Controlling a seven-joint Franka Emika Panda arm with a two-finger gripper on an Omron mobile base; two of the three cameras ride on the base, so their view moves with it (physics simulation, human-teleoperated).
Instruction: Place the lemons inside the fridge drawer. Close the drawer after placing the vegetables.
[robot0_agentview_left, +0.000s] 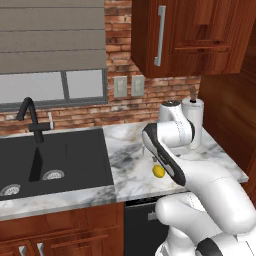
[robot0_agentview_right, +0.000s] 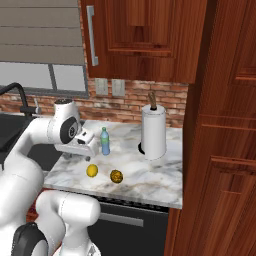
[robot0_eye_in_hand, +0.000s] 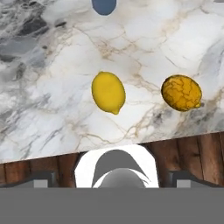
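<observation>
- While the gripper (robot0_agentview_right: 86, 141) hangs above the marble counter (robot0_agentview_right: 150, 175) with nothing between its jaws, the smooth yellow lemon (robot0_eye_in_hand: 108, 92) lies on the stone below and ahead of it; in the hand view it sits toward twelve o'clock from the dark finger tips (robot0_eye_in_hand: 40, 179), a touch left of centre.
- Jaws stand wide: the two tips sit at the far left and far right of the hand view's bottom, well apart, holding nothing.
- Long axis of that lemon runs roughly from eleven to five o'clock in the hand view, so it lies closer to across the line between the tips than along it; the narrow waist is judged to be the part to close on.
- At three o'clock from it rests a second, darker, veined lemon (robot0_eye_in_hand: 181, 92), apart from the first and nearer the counter's front edge.
- From the right base view the pair lie near the front of the counter, the yellow one (robot0_agentview_right: 92, 170) at nine o'clock of the darker one (robot0_agentview_right: 116, 176); a green-capped blue bottle (robot0_agentview_right: 104, 142) stands behind, beside the gripper.
- Fridge drawer: cannot be placed from these views.
</observation>
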